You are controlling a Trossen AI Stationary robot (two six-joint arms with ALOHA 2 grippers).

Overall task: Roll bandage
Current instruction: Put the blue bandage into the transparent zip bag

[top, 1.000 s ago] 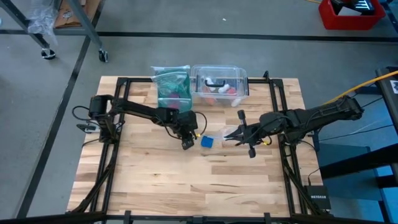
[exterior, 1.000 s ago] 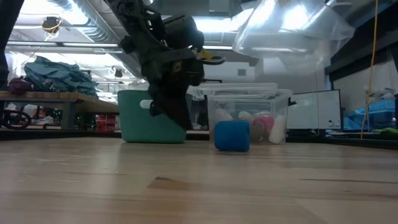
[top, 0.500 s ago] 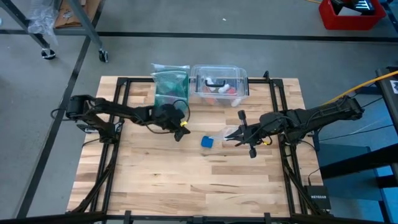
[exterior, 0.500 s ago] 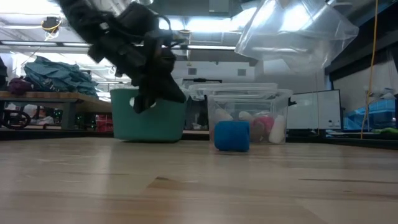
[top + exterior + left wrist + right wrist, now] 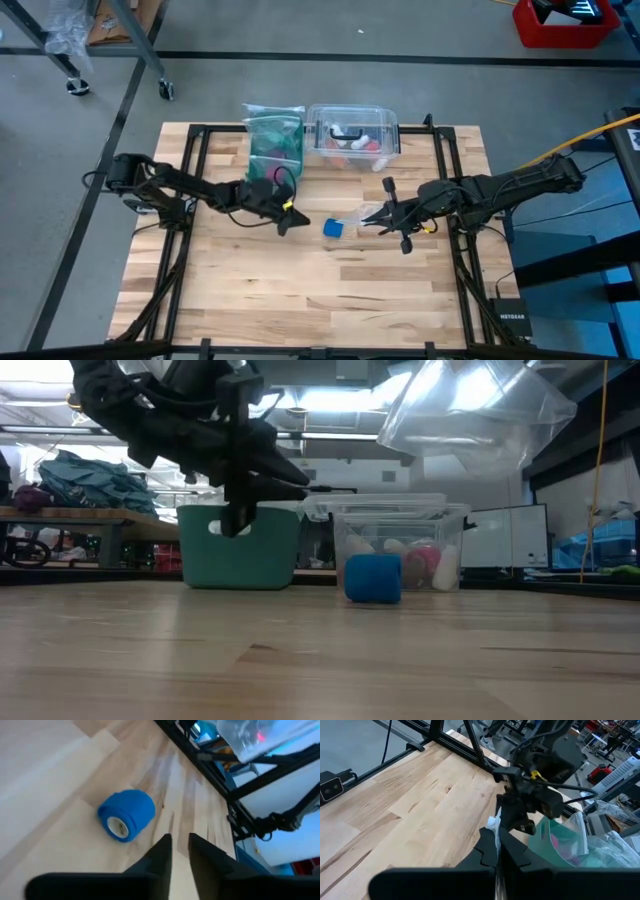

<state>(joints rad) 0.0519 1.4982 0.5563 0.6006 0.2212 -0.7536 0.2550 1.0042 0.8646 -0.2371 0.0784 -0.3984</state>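
Note:
The bandage (image 5: 333, 228) is a small bright blue roll lying on its side on the table, near the middle; it also shows in the low view (image 5: 373, 578) and the left wrist view (image 5: 126, 814). My left gripper (image 5: 298, 224) hangs just left of it, pointing toward it. A narrow gap shows between its fingers (image 5: 178, 842), with nothing in it. Right of the bandage, my right gripper (image 5: 370, 218) is shut on a clear plastic bag (image 5: 351, 214). My right gripper pinches an edge of the clear plastic bag (image 5: 492, 824) between its two fingers. The fingers come from the table's right, slanting a little down. The bag (image 5: 470, 410) is lifted clear of the table.
A clear plastic box (image 5: 352, 135) holding white and pink-red items stands at the table's far edge. A teal bin with clear plastic bags in it stands left of it. Black frame rails (image 5: 447, 170) run along the table's sides. Bare wood (image 5: 320, 290) lies toward the near edge.
My left gripper has risen, staying just left of the bandage, and has tipped up from pointing down to nearly level. The bandage has stayed where it was. My right gripper has kept still with the bag.

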